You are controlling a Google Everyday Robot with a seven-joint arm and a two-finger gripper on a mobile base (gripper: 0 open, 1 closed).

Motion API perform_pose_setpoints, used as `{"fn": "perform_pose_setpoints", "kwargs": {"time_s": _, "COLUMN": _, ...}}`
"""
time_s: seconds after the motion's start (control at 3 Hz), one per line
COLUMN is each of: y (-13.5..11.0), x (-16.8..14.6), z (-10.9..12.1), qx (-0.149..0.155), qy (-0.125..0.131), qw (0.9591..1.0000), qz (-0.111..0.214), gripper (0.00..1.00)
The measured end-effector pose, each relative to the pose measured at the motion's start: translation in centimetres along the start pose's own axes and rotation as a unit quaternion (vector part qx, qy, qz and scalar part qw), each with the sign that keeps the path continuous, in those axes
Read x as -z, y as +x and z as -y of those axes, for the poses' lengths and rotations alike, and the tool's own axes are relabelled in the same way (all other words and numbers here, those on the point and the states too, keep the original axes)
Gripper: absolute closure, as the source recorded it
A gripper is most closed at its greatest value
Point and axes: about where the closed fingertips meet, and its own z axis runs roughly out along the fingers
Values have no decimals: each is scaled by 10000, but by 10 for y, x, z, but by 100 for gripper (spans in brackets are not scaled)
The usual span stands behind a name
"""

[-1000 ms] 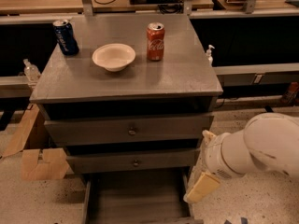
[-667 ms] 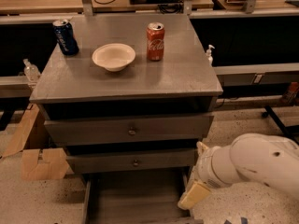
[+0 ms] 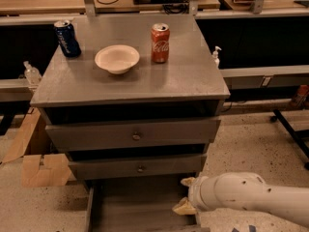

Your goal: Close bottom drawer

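The end effector (image 3: 185, 195) has dropped leftward to the open bottom drawer (image 3: 140, 204).

bottom drawer (image 3: 135, 204): front cut off at 6 o'clock | gripper (image 3: 185, 195) at 5 o'clock: jaws apart, arm (image 3: 251, 197) cropped at 4 o'clock

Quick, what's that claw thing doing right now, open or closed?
Gripper: open, holding nothing visible, low at the right edge of the pulled-out bottom drawer.

hand (image 3: 186, 195): right of bottom drawer (image 3: 140, 204) | bowl (image 3: 117, 58): on cabinet (image 3: 188, 79)
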Motion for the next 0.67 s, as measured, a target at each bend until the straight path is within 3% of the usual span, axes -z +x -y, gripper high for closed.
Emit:
{"fn": "perform_pose_setpoints", "kwargs": {"time_s": 0.33, "y": 24, "x": -44, "z": -1, "qx": 139, "qy": 83, "qw": 9998, "qz": -92, "gripper": 62}}
{"fn": "perform_pose_setpoints", "kwargs": {"time_s": 0.67, "y": 47, "x": -81, "z": -11, "qx": 36, "qy": 19, "qw": 9997, "qz": -260, "gripper": 87}}
